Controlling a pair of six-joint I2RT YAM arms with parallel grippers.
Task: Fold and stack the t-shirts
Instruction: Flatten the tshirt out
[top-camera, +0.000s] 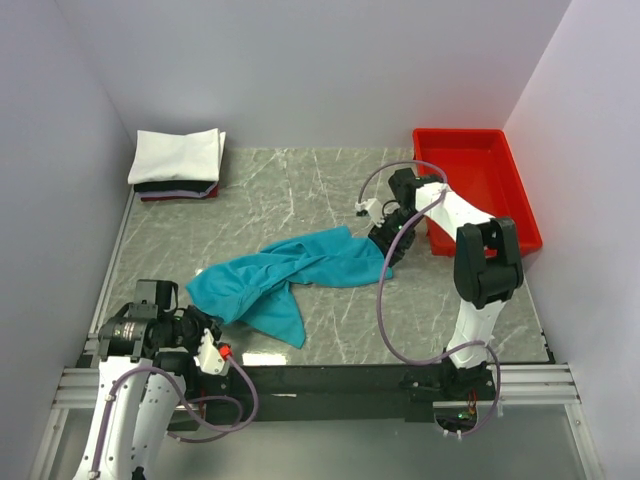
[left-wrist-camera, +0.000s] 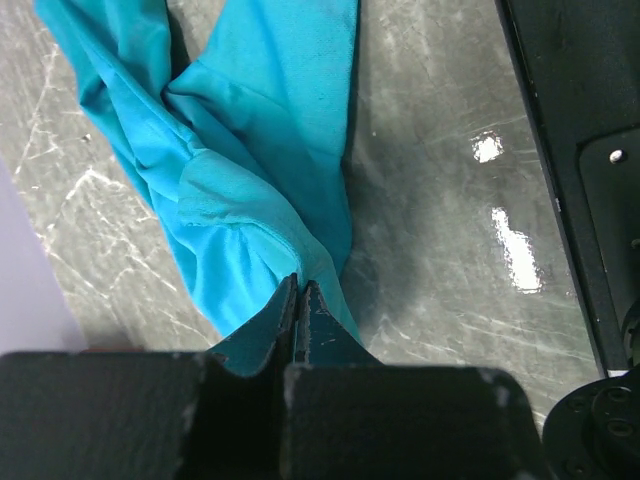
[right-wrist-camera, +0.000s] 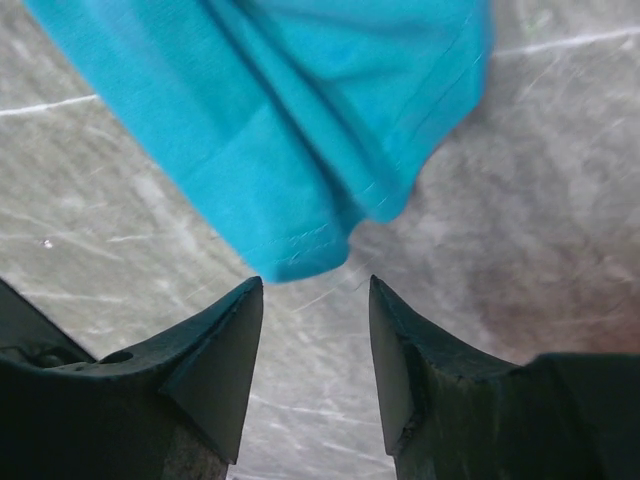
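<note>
A teal-blue t-shirt (top-camera: 290, 272) lies crumpled and stretched across the middle of the table. My left gripper (top-camera: 203, 322) is at its near-left end; in the left wrist view the gripper (left-wrist-camera: 300, 292) is shut, with the teal cloth (left-wrist-camera: 250, 150) pinched at its tips. My right gripper (top-camera: 384, 250) is at the shirt's right end. It is open (right-wrist-camera: 315, 287) and empty, its tips just short of a hemmed corner of the shirt (right-wrist-camera: 290, 120). A stack of folded t-shirts, white (top-camera: 178, 155) on top of dark and red ones (top-camera: 176, 191), sits at the back left.
A red plastic tray (top-camera: 520, 200) stands at the back right, close beside the right arm. Bare grey marble tabletop (top-camera: 300, 190) lies between the stack and the teal shirt. The black front rail (left-wrist-camera: 570, 120) runs just to the near side of the left gripper.
</note>
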